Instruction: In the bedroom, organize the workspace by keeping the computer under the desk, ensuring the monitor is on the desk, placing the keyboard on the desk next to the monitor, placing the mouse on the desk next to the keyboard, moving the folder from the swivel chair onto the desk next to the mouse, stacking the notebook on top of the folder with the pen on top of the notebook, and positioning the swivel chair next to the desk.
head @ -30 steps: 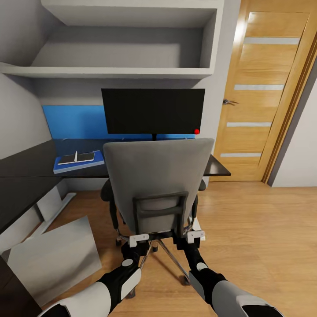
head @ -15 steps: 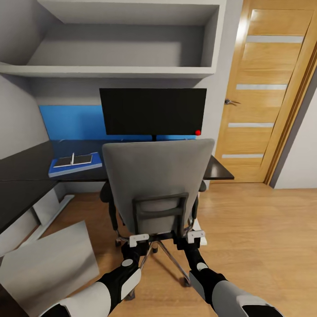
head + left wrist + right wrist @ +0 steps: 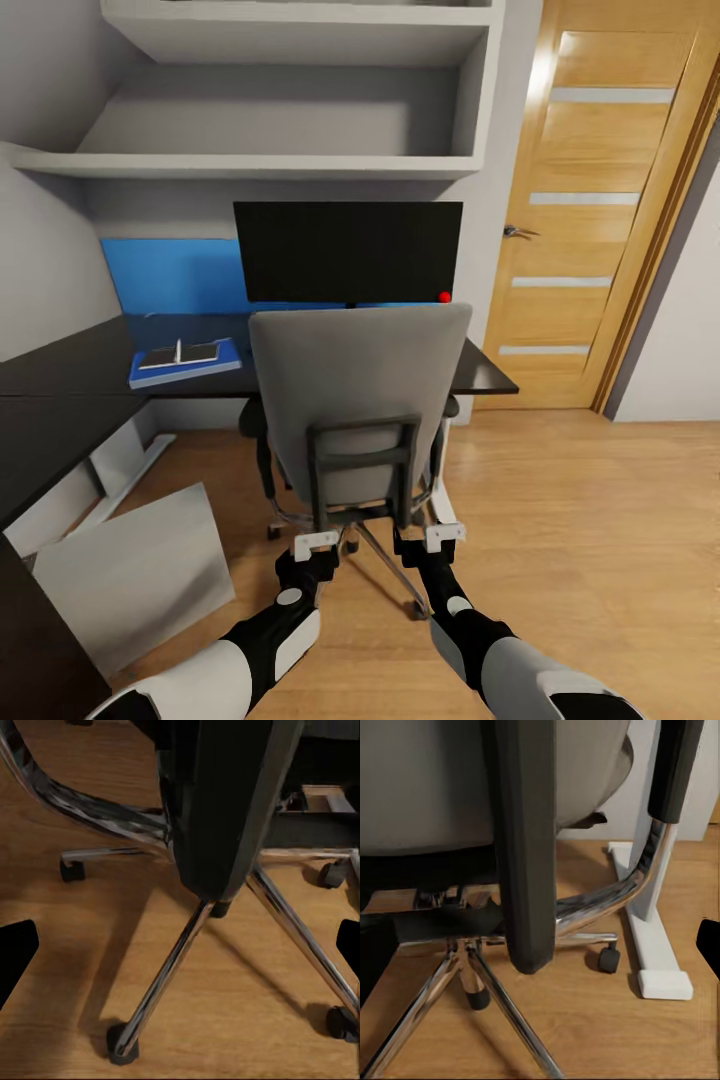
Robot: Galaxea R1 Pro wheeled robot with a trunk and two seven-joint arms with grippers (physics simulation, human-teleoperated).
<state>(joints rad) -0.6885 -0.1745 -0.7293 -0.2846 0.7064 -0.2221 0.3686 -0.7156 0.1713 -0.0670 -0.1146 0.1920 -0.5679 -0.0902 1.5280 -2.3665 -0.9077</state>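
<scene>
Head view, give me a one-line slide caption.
Both grippers, left and right, meet the swivel chair facing the desk and monitor.

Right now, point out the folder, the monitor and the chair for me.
folder (image 3: pixel 226 361): head view, bare blue corner at the right end.
monitor (image 3: pixel 348 250): head view, middle of the black screen.
chair (image 3: pixel 355 385): head view, middle of the grey backrest.

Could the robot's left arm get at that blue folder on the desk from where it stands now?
Probably not. The left claw is low behind the swivel chair, and the folder lies well beyond on the desk, looking too far off.
</scene>
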